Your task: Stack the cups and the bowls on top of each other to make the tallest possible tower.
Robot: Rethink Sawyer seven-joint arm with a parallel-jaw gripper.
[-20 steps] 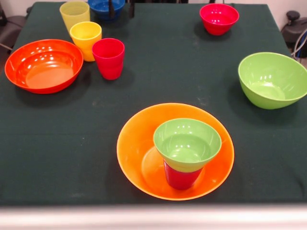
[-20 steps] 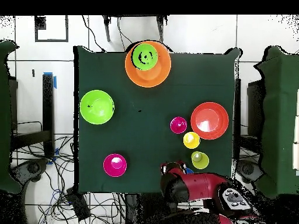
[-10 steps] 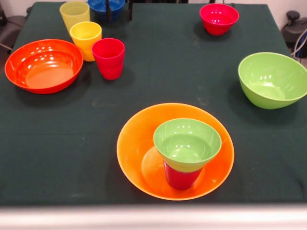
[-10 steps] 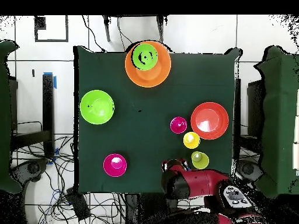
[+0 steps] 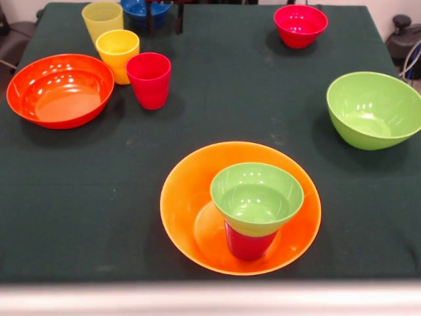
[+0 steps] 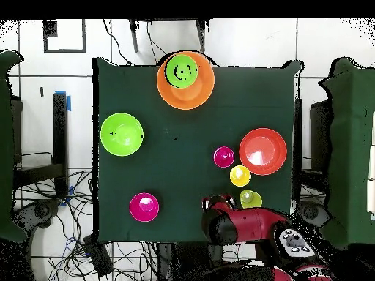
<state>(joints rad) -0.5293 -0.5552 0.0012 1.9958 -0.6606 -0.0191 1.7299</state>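
Observation:
The tower stands near the front edge: a large yellow-orange bowl (image 5: 191,197) (image 6: 201,88) holds a cup (image 5: 248,245) that looks dark red here, topped by the small green bowl (image 5: 256,197) (image 6: 181,69). Three cups stand in a row at the far left: pale yellow (image 5: 102,20) (image 6: 250,198), yellow-orange (image 5: 117,54) (image 6: 240,175) and red-pink (image 5: 149,80) (image 6: 224,156). My gripper (image 5: 164,18) hangs open at the top edge. One dark finger is over the small blue bowl (image 5: 135,9), the other just outside its rim. Overhead, the red arm (image 6: 238,225) covers gripper and blue bowl.
A wide orange-red bowl (image 5: 59,89) (image 6: 263,151) sits beside the cups. A large green bowl (image 5: 373,108) (image 6: 121,135) is at the right edge in the front view. A small red-pink bowl (image 5: 300,25) (image 6: 144,207) sits far right.
The gripper's fingers have moved slightly toward the front edge, and the arm has shifted a little in the overhead view. No cup or bowl has moved.

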